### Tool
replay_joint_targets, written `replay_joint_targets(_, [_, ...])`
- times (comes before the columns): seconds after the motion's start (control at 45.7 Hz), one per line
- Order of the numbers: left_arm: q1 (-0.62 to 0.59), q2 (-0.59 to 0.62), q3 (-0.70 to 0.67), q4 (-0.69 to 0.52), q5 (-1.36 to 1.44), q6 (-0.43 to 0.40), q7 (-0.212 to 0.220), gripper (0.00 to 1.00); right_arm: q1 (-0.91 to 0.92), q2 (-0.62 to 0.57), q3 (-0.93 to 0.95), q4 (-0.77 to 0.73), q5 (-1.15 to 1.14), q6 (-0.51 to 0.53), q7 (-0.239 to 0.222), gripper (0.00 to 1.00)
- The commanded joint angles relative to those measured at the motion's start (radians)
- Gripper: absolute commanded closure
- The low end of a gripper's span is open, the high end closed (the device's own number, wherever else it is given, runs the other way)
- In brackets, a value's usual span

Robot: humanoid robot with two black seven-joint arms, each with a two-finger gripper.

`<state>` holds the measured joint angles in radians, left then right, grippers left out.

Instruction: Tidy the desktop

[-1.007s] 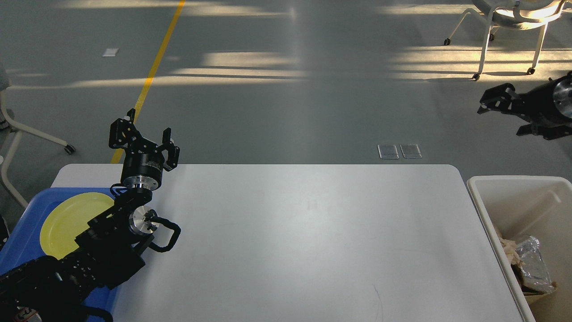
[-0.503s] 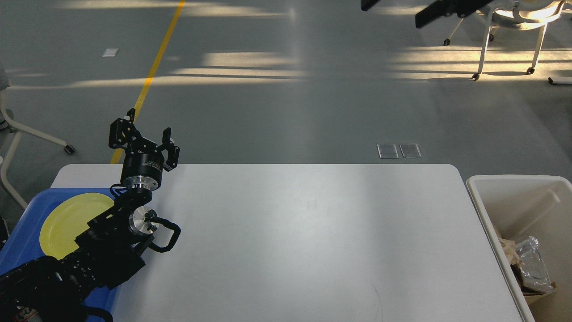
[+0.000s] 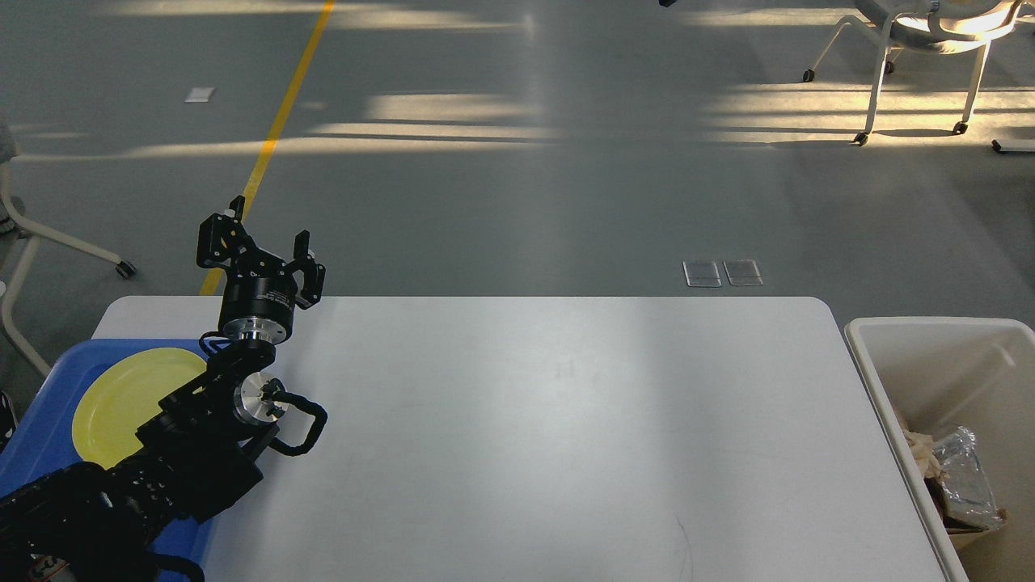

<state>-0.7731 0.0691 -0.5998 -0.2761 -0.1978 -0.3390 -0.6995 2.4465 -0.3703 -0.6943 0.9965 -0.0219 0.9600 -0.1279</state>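
Our left end effector (image 3: 260, 257) hangs raised above the tabletop's (image 3: 550, 420) upper-left corner, fingers spread apart and gripping nothing; we judge it parked clear of the work surface because nothing loose shows there to collect. The white tabletop fills the lower centre of the frame. At lower left, a blue tray (image 3: 48, 436) holds a yellow plate (image 3: 129, 400), partly hidden by our arm. At right, a white bin (image 3: 930, 339) beside the tabletop holds crumpled paper and foil wrapping (image 3: 958, 473). Our right end effector is out of frame; only a dark sliver shows at the top edge.
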Motion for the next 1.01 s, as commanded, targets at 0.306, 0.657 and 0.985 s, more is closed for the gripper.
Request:
replay_joint_targets(0.306, [0.000, 0.000, 0.000, 0.000, 0.000, 0.000, 0.000, 0.03, -0.581, 0.071, 0.191, -0.225, 0.016, -0.621, 0.001, 0.02])
replay_joint_targets(0.657, [0.000, 0.000, 0.000, 0.000, 0.000, 0.000, 0.000, 0.03, -0.963, 0.379, 0.568, -0.697, 0.019, -0.882, 0.005, 0.01])
replay_joint_targets(0.985, [0.000, 0.000, 0.000, 0.000, 0.001, 0.000, 0.000, 0.03, -1.070, 0.456, 0.812, -0.770, 0.033, -0.879, 0.008, 0.00])
